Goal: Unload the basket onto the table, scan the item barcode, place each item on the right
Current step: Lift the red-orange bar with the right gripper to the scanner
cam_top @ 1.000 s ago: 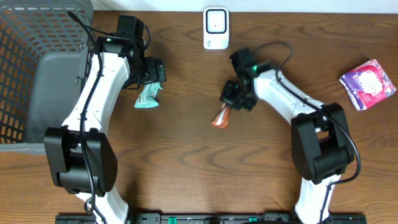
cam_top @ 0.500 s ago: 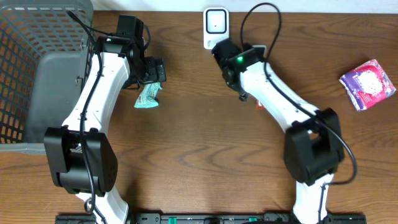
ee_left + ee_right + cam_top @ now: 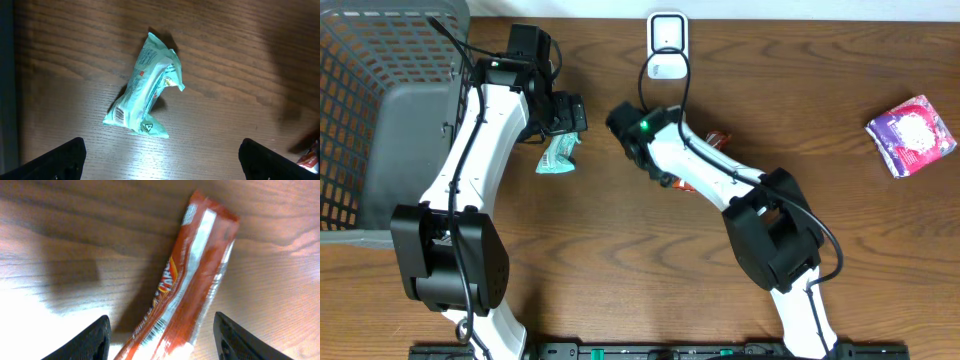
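An orange-red snack bar (image 3: 195, 280) lies flat on the wooden table, its lettering (image 3: 156, 328) facing up. My right gripper (image 3: 162, 342) is open, one finger on each side of the bar and neither touching it. In the overhead view the right gripper (image 3: 670, 178) sits mid-table and the arm hides most of the bar (image 3: 718, 137). The white scanner (image 3: 667, 45) stands at the table's far edge. My left gripper (image 3: 162, 165) is open and empty, just short of a mint-green packet (image 3: 146, 87). Overhead, the left gripper (image 3: 560, 115) is beside that packet (image 3: 558, 155).
A grey mesh basket (image 3: 380, 100) fills the left end of the table. A purple and white packet (image 3: 912, 135) lies at the far right. The right arm's cable loops close to the scanner.
The right arm went up to the scanner with the orange bar, then swung left and down. Its jaws have opened and the bar now lies on the table. The left arm is unmoved.
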`<action>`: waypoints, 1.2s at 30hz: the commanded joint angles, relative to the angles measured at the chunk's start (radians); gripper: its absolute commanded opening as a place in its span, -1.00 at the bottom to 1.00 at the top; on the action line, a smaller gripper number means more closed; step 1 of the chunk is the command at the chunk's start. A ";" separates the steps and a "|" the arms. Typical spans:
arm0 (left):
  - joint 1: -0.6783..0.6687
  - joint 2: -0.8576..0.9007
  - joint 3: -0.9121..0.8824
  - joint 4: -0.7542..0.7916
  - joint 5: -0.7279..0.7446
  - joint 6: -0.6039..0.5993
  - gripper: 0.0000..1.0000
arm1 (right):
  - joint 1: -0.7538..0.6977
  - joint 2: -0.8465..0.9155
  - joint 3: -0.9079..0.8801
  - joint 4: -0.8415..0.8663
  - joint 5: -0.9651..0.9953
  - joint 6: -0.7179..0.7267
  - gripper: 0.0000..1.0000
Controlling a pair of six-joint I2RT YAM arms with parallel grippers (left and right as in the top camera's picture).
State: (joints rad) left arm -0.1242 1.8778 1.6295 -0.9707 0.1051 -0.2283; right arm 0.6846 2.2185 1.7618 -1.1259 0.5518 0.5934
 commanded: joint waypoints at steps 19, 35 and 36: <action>0.003 0.007 -0.004 -0.005 -0.010 0.006 0.95 | -0.201 -0.014 0.391 -0.299 -0.267 -0.083 0.17; 0.003 0.007 -0.004 -0.005 -0.010 0.006 0.96 | -0.013 0.006 -0.024 0.016 0.113 0.056 0.04; 0.003 0.007 -0.004 -0.005 -0.010 0.006 0.96 | -0.016 0.006 -0.047 0.020 0.119 0.056 0.04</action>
State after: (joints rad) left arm -0.1242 1.8778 1.6291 -0.9707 0.1051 -0.2287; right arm 0.6727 2.2185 1.7760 -1.1133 0.5877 0.6216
